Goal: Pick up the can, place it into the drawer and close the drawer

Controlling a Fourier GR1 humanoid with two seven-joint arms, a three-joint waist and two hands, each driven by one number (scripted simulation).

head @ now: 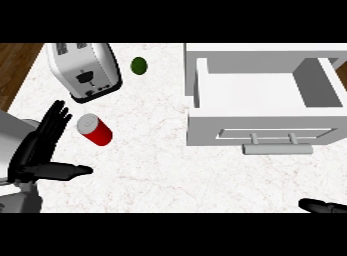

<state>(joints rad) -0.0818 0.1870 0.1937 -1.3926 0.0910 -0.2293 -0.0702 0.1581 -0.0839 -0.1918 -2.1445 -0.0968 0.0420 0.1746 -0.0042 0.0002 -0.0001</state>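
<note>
Red can (95,129) on counter (161,160), no readable label. Left hand (37,150) beside it, fingers straight. Drawer (261,107) open. Right hand (331,206) at edge, can't tell its state.

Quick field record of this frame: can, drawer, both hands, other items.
can: red can, standing upright on the counter, not held
drawer: white drawer open, nothing visible inside
left hand: left hand open, fingers straight, just left of the can
right hand: right hand at lower right edge, mostly out of view
other: toaster, small green object beside it
</note>
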